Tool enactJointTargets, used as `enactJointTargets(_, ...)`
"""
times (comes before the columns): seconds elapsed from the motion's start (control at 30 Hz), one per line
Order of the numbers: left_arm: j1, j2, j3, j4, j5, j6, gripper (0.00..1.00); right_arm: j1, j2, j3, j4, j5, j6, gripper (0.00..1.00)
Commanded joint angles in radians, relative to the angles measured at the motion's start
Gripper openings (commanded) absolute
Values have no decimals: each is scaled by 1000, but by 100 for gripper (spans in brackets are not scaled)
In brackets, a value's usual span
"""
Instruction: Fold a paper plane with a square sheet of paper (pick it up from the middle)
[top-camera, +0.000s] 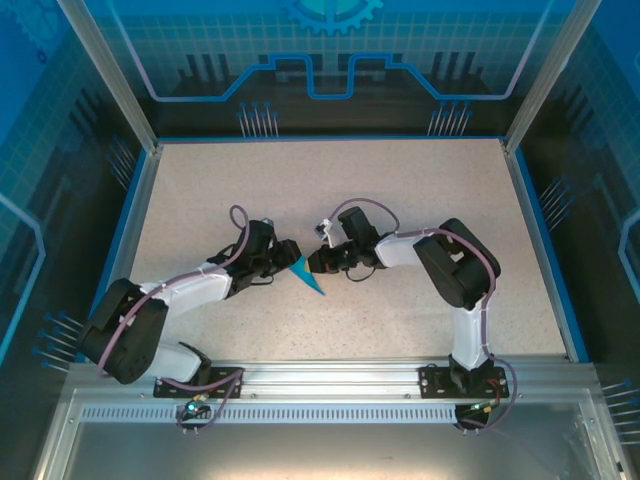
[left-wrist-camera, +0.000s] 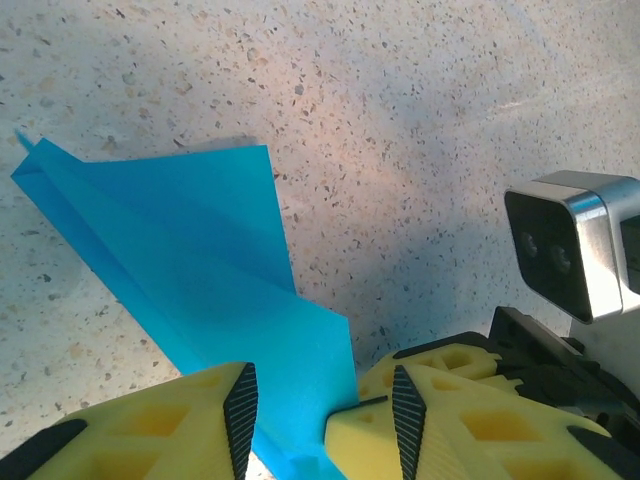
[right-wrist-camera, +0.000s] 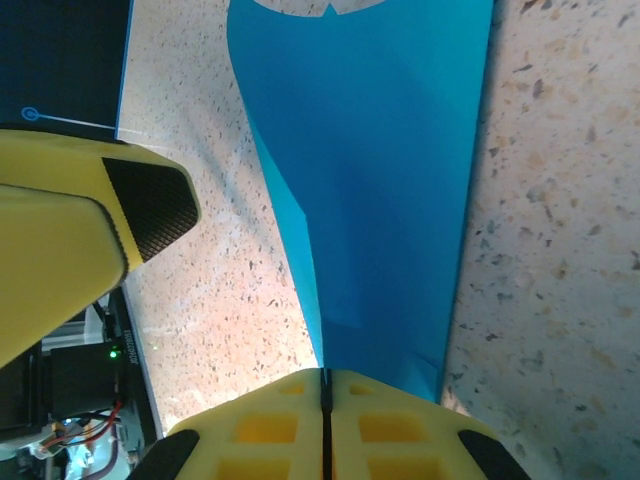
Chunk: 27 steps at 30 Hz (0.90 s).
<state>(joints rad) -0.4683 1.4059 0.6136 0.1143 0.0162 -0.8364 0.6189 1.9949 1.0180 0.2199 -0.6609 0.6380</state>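
Paper plane (right-wrist-camera: 370, 180) in right end effector (right-wrist-camera: 325, 378)

My left arm (top-camera: 190, 292): white shell links, bulky black joint housings, purple-grey cable looping alongside. My right arm (top-camera: 455, 270): same white-and-black build, same purple cable arcing over wrist. Left gripper (left-wrist-camera: 320, 415): I see chunky yellow plastic fingers (left-wrist-camera: 150, 435), honeycomb cut-outs, black ribbed pads (left-wrist-camera: 241, 415). Right gripper (right-wrist-camera: 325, 385): matching yellow fingers (right-wrist-camera: 270, 430), black mounts at outer edges. Silver box-shaped wrist camera (left-wrist-camera: 572, 250), two dark lenses.
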Motion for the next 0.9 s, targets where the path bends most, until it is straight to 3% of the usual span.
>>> enactJointTargets(0.0,9,23,-14,19,-33,18,44,-10,34,23,4,-39,28,9)
enactJointTargets(0.87,8,149,40,-60,-70,-15,32,-13,57,64,-81,-63,-24,19)
